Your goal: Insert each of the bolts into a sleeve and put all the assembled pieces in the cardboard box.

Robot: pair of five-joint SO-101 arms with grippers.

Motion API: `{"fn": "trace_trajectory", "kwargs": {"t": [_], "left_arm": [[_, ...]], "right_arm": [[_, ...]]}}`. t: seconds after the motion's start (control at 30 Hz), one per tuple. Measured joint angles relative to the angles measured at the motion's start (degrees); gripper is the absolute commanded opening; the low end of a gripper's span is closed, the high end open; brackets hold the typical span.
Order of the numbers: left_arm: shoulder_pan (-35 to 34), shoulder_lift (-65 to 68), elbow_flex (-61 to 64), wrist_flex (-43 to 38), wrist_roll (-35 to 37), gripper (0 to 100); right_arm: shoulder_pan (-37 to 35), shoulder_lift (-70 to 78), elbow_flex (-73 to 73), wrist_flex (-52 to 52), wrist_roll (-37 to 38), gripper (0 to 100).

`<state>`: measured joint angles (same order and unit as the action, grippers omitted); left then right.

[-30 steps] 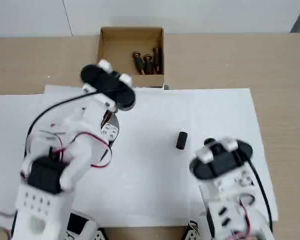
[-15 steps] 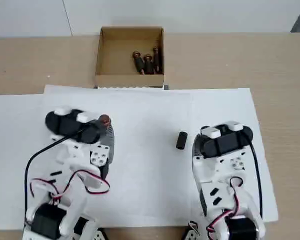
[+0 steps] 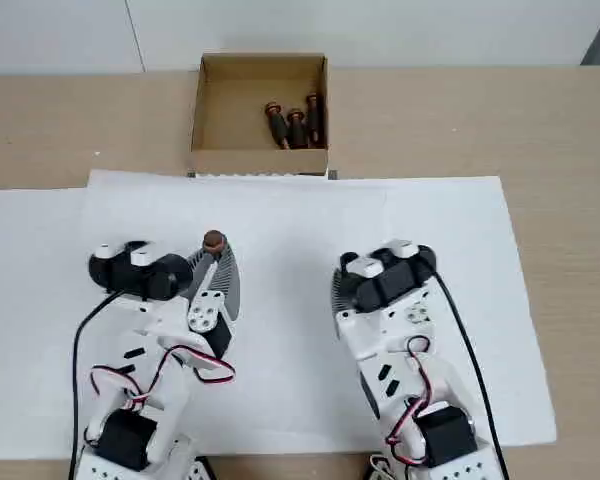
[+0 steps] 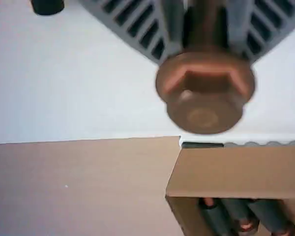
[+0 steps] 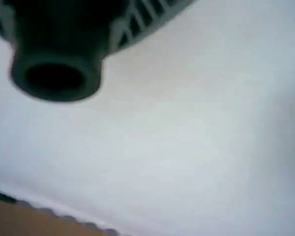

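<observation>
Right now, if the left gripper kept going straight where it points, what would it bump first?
Probably the cardboard box: the left gripper, holding a bolt, points at its near wall, though height is unclear.

Twin robot arms sit folded low, side by side, each with its gripper closed on a part.

The white plastic left arm (image 3: pixel 160 345), strung with red and black wires, bends forward with its black wrist motor (image 3: pixel 130 272) turned sideways. Its left gripper (image 3: pixel 216 268) clamps its grey ribbed fingers (image 4: pixel 132 19) on the shank of a copper-coloured hex-head bolt (image 4: pixel 205 93), whose head points away from the base. The white plastic right arm (image 3: pixel 395 350) bends in the same way and leans toward its neighbour. Its right gripper (image 5: pixel 56 24) pinches a black cylindrical sleeve (image 5: pixel 56 73), open end outward.
</observation>
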<state>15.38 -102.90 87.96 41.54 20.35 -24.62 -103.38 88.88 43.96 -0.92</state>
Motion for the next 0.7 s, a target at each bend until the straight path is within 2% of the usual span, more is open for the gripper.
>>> {"fn": "trace_trajectory", "kwargs": {"t": [0.23,0.5,0.7], "left_arm": [[0.0,-0.18,1.05,-3.16,10.46,1],[0.0,-0.35,1.93,-3.43,16.09,1],[0.0,-0.35,1.93,-3.43,17.05,1]], "right_arm": [[-8.18,0.0,5.27,-5.45,0.0,0.2],[-14.24,0.09,6.86,-8.7,0.0,0.2],[-17.93,0.09,6.86,-8.88,0.0,0.2]]}}
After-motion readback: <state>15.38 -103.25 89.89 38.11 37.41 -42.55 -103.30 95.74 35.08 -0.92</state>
